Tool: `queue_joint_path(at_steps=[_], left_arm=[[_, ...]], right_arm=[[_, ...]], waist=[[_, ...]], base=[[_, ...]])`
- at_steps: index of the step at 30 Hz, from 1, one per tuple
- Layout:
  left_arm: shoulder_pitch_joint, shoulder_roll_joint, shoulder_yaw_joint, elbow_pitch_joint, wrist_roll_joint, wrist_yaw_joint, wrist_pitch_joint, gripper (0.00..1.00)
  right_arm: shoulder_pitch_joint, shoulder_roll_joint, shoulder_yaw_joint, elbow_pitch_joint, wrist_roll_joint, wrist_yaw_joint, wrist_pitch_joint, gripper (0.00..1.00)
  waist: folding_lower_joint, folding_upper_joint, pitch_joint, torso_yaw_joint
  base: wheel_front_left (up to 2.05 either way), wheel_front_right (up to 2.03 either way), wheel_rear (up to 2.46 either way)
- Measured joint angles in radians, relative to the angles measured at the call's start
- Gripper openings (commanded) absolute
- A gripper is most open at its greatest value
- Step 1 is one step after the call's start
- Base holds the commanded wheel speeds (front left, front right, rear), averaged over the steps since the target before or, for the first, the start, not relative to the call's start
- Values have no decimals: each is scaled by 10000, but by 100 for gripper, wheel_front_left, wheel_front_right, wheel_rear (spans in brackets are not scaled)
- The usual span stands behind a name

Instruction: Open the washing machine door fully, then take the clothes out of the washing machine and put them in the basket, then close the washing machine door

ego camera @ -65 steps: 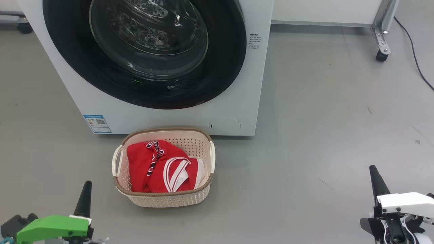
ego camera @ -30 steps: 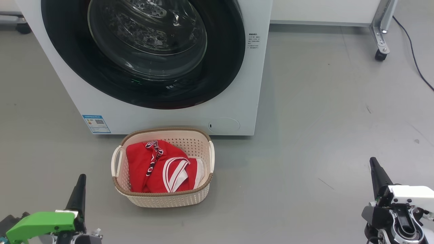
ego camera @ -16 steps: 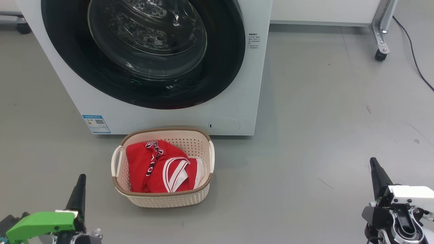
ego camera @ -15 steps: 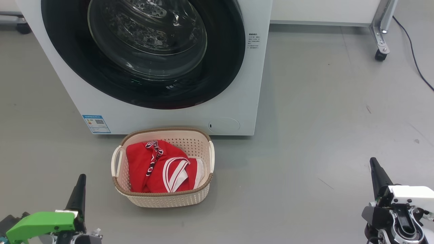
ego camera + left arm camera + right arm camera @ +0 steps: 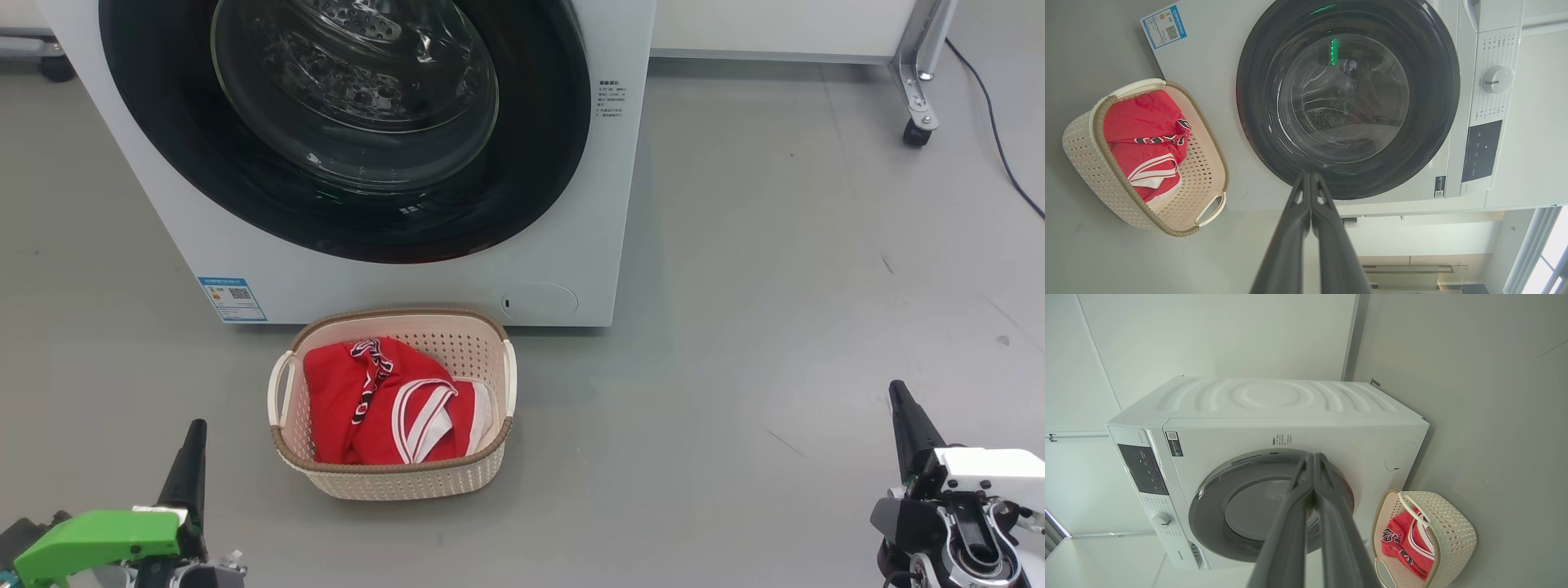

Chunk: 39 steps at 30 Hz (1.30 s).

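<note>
So the washing machine (image 5: 608,245) took up the 12 o'clock end of the head view, big white box, and its door (image 5: 539,163) looked shut flush against the front, as far as I could tell. Through the glass I could see the bare steel drum (image 5: 351,90), with no red in there that I could spot.

The basket (image 5: 392,483) sat on the grey floor (image 5: 735,343) just beside the machine, on its 6 o'clock side, not quite touching I think. The clothes (image 5: 339,400) were piled inside it, red with the white striped trim on top.

The left gripper (image 5: 193,437) hung low at about 7 o'clock and the right gripper (image 5: 902,404) at about 4 o'clock, both well apart from the basket and the machine. Both had their fingers pinched together with nothing between them.

My read: all three steps looked done, with the door closing being the last of them. The only thing the next move might call for is a check that the latch caught, and a nudge on the door rim if it hadn't.
</note>
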Motion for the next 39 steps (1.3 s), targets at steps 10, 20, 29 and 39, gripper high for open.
queue_joint_path(at_steps=[10, 20, 29, 39], left_arm=[[0, -2, 6, 0, 0, 0, 0, 0], [-1, -4, 13, 0, 0, 0, 0, 0], [-2, -6, 17, 0, 0, 0, 0, 0], [-2, -8, 21, 0, 0, 0, 2, 0]], right_arm=[[-1, 4, -6, 4, 0, 0, 6, 0], [-3, 6, -13, 12, 0, 36, 10, 0], [-15, 8, -21, 13, 0, 52, 10, 0], [-25, 10, -31, 13, 0, 52, 10, 0]], waist=[[0, 0, 0, 0], [0, 0, -1, 0], [0, 0, 0, 0], [0, 0, 0, 0]], base=[[0, 0, 0], [0, 0, 0], [0, 0, 0], [0, 0, 0]])
